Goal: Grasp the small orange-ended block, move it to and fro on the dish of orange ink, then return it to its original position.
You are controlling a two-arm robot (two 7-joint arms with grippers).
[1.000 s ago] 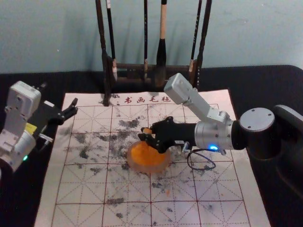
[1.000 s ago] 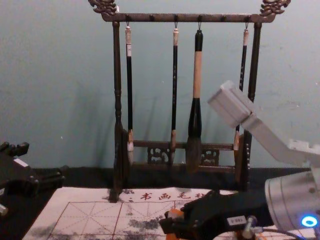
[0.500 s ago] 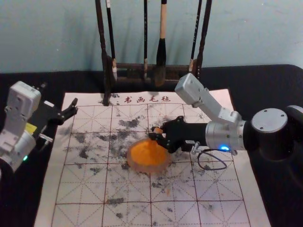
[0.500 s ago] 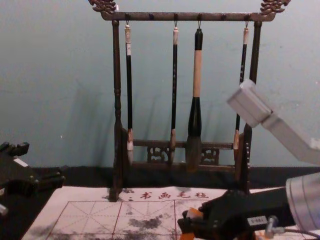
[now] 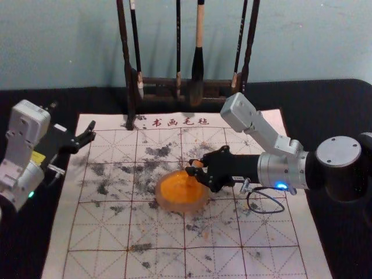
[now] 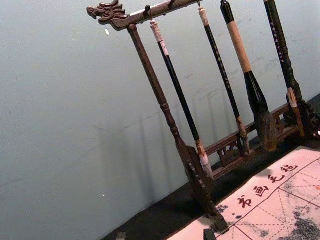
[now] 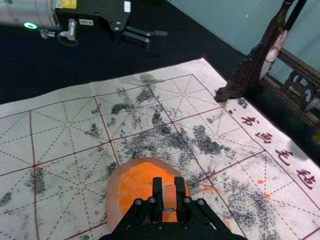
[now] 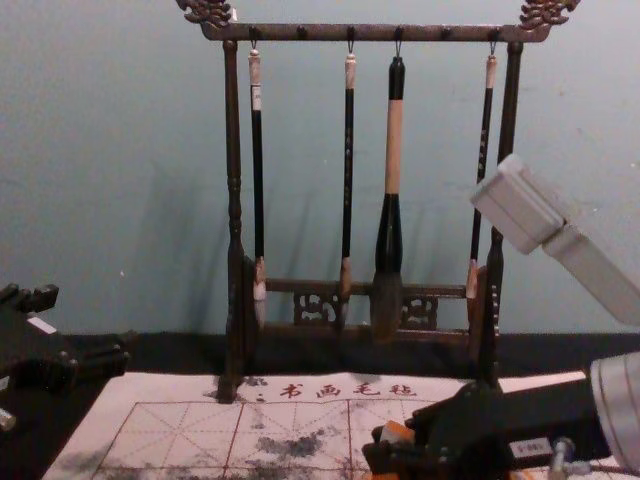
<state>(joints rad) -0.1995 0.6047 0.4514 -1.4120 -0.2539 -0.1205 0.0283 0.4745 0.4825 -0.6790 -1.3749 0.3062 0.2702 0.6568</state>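
Orange ink [image 5: 176, 187]: spread in round dish [image 5: 179, 207], just below centre of the head view frame.
Small block [image 7: 170, 196]: gripped over the dish's right part in the head view frame; contact between lower end and ink hard to tell.
Right gripper [image 5: 191, 166]: near the middle of the head view frame, narrowed on the block, one finger on either side.
Left gripper [image 5: 90, 132]: upper left of the head view frame, parked, fingers spread wide with nothing between.
Step in hand: probably inking the block's end, to and fro.
Stroke: best short, level and slow, well inside the rim.
Pressure: light, enough to coat the face without shoving the dish along the felt mat [image 5: 261, 232].
Grip: firm and square, against likely twisting from ink drag.
Exit: best straight up, with a pause for drips before crossing the mat.
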